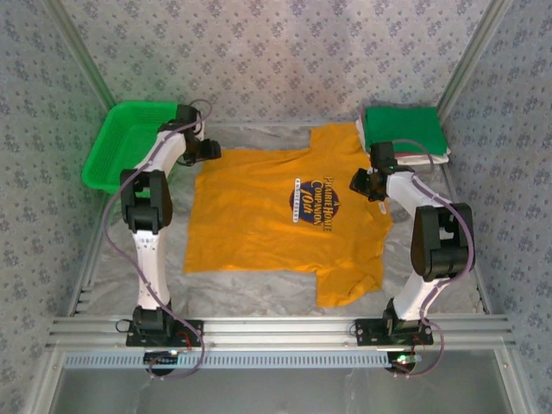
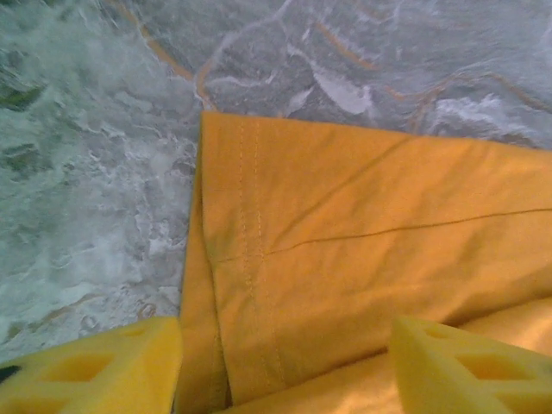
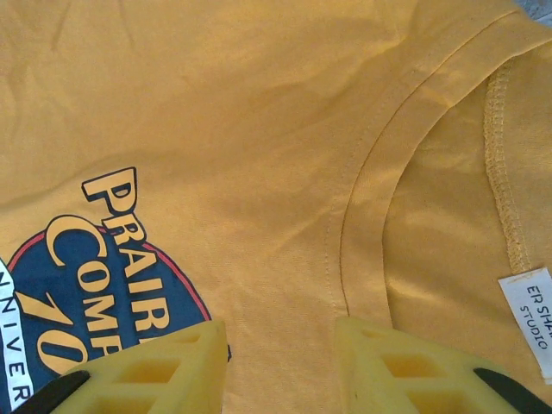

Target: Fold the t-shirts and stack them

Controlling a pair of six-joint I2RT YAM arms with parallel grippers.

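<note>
At the middle of the table (image 1: 259,289), the orange-yellow t-shirt (image 1: 259,216) lies spread print-up, with its collar (image 3: 371,198) toward my right arm and its hem toward my left. My left claw (image 2: 285,366) hangs over the far hem corner (image 2: 216,138), fingers wide apart and clamped on nothing. My right claw (image 3: 280,366) sits by the collar beside the chest print (image 3: 95,285), fingers part-way apart with flat cloth between them — no pinch that I can see.

The risks, as I judge them:
- At the hem, the cloth looks doubled just under my left fingers, so closing there could take one layer and leave the other, or catch on the table top (image 2: 86,190) beneath.
- At the collar, I might nip only the front and the neck label (image 3: 528,315), and the fold would skew.
- The near sleeve (image 1: 349,280) already lies crooked — any uneven pull worsens it.
- The folded tees (image 1: 404,129) sit close behind my right arm, and a careless swing could topple them.
</note>
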